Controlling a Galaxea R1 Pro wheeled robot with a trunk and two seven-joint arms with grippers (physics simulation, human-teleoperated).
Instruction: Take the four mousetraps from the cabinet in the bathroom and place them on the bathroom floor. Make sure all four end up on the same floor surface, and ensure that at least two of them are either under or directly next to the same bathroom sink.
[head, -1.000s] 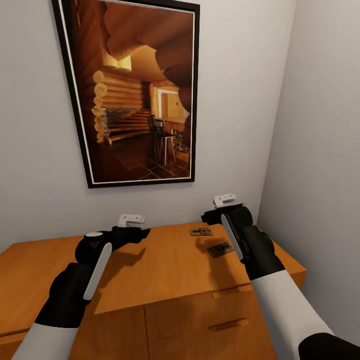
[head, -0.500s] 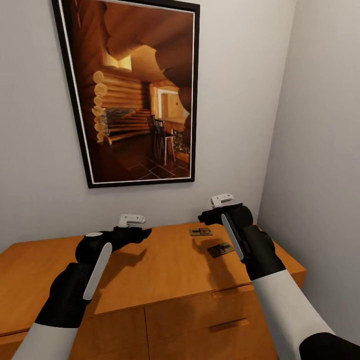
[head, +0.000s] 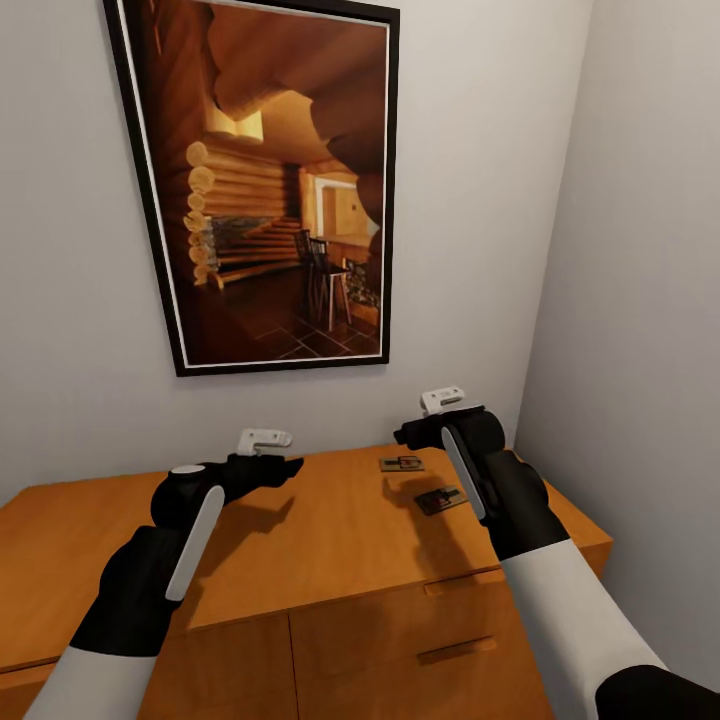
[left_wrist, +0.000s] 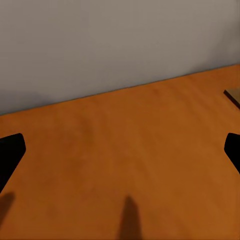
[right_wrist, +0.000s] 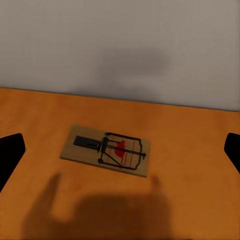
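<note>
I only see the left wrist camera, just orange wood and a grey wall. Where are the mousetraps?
Observer: On the cabinet top, towards its right end: the far mousetrap by the wall, the near mousetrap closer to you.
Operator: Is my other hand close to one?
Observer: Yes, the right fingers are spread wide above the far mousetrap.
Operator: Is it holding anything?
Observer: No, those fingers hold nothing.

Cabinet (head: 330, 540): orange-brown wood, lower half of head view. Two mousetraps (head: 402, 464) (head: 441, 499) right of centre: tan bases, dark wire; far trap in right wrist view (right_wrist: 106, 150) shows red mark, black metal. Walls (head: 70, 300): pale grey. Picture (head: 270, 180), upper centre: black frame, white inner border, amber log-cabin scene. Arms (head: 150, 570): black and white.
</note>
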